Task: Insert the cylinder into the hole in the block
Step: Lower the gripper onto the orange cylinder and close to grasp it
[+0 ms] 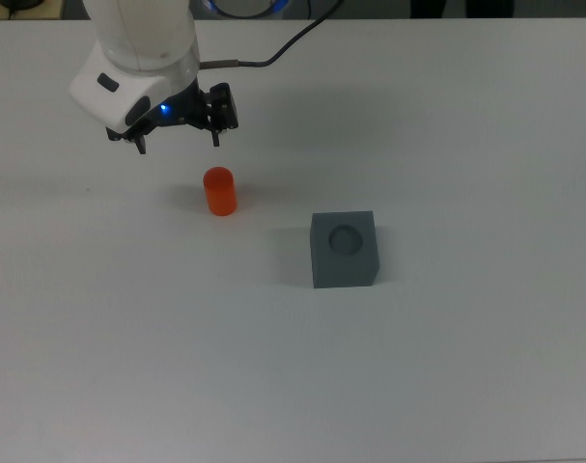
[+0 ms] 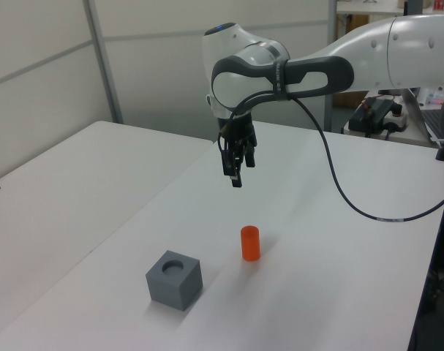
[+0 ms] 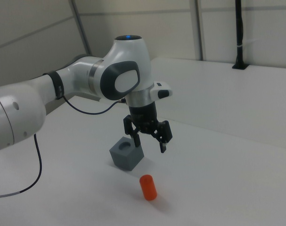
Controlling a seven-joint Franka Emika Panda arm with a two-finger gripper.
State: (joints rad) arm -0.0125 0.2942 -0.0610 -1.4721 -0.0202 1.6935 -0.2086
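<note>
One open, empty pincer (image 1: 178,142) above the table, block (image 3: 126,154) partly hidden behind it, cylinder (image 1: 219,191) upright.

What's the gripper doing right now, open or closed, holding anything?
Gripper: open, holding nothing, hanging in the air above the table, apart from the cylinder.

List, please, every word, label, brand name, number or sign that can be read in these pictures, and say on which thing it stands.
None can be read.
The small orange cylinder, the dark grey matte block, the white table and the white robot arm's gripper show no lettering in any view.
</note>
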